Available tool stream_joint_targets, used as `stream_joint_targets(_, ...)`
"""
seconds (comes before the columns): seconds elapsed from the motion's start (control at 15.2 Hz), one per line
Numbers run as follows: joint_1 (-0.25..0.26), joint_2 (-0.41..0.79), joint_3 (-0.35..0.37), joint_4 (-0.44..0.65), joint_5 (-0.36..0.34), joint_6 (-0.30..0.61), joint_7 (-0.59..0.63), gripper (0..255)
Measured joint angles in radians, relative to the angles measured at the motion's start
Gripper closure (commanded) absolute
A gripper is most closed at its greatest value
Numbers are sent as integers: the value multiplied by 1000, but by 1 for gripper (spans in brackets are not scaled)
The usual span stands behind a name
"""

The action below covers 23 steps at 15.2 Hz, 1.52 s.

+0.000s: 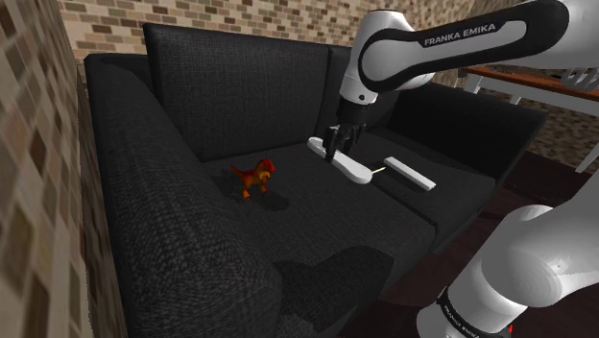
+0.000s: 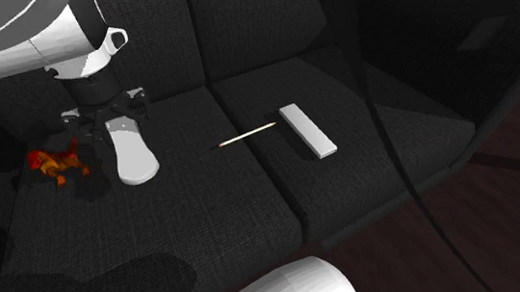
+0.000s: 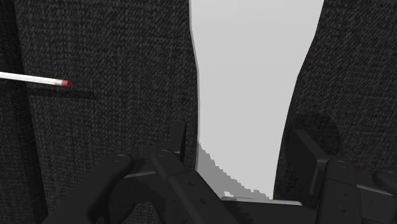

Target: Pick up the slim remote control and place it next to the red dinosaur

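The hand (image 1: 333, 151) stands spread astride the slim white remote (image 1: 357, 172), which lies on the sofa seat (image 1: 317, 206) near the red dinosaur (image 1: 254, 178). Centre the hand across the remote's narrow waist. Close squarely. Lift level to prevent pivoting.

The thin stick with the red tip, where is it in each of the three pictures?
Shoulder view: the thin stick lies right of centre, between the curved white remote and the flat white remote.
Second exterior view: near the centre, slanting across the cushion seam.
Wrist view: on the dark fabric, red tip towards the curved remote.
Shared landmark: the curved white remote, off one end of the stick in every view.
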Motion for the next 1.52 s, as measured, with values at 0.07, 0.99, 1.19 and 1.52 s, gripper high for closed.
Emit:
stream_joint_targets(0.07, 1, 2, 1, -10, 1, 11, 1, 255)
stream_joint_targets(0.99, 0, 85, 11, -138, 3, 223, -3, 255)
stream_joint_targets(1.19, 0, 107, 13, -164, 4, 270, -3, 255)
stream_joint_targets(1.52, 0, 137, 16, -187, 3, 323, -2, 255)
